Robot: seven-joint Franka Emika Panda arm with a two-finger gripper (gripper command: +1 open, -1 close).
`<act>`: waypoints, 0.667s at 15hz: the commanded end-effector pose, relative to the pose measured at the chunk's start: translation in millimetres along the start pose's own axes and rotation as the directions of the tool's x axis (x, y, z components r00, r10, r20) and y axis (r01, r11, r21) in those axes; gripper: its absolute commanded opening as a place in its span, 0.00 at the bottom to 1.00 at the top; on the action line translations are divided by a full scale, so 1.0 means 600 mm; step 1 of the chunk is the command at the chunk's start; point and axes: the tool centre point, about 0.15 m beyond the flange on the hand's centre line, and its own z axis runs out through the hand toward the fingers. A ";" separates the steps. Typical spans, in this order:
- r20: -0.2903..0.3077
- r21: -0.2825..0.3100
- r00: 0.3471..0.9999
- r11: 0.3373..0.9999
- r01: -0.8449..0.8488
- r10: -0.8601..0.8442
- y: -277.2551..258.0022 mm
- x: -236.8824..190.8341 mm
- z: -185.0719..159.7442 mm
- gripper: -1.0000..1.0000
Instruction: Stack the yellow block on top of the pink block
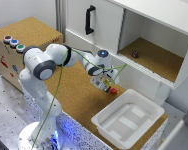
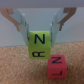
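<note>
In the wrist view the yellow block (image 2: 40,45) sits between the fingers of my gripper (image 2: 40,34), which is shut on it near its upper edge. It looks larger than the pink block (image 2: 57,67), so it hangs above the cork surface. The pink block rests on the cork just beside and slightly ahead of the yellow one, not under it. In the exterior view my gripper (image 1: 107,83) points down over the cork counter, with the pink block (image 1: 113,91) right by its tips. The yellow block is only a small patch there.
A white tub (image 1: 101,120) stands on the counter toward the exterior view's right, close to the blocks. Behind is a white cabinet with a black handle (image 1: 89,20) and an open compartment holding a small dark object (image 1: 135,54). Round coloured buttons (image 1: 13,42) sit on a cork box at the left.
</note>
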 end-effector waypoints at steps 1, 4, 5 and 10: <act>0.101 -0.044 0.995 0.999 0.027 -0.023 0.037 0.032 0.011 0.00; 0.114 -0.046 0.993 0.999 0.012 -0.006 0.045 0.005 0.010 0.00; 0.122 -0.045 0.993 0.999 0.012 -0.006 0.046 -0.002 0.012 0.00; 0.140 -0.045 0.990 0.999 0.012 -0.006 0.048 -0.005 0.026 0.00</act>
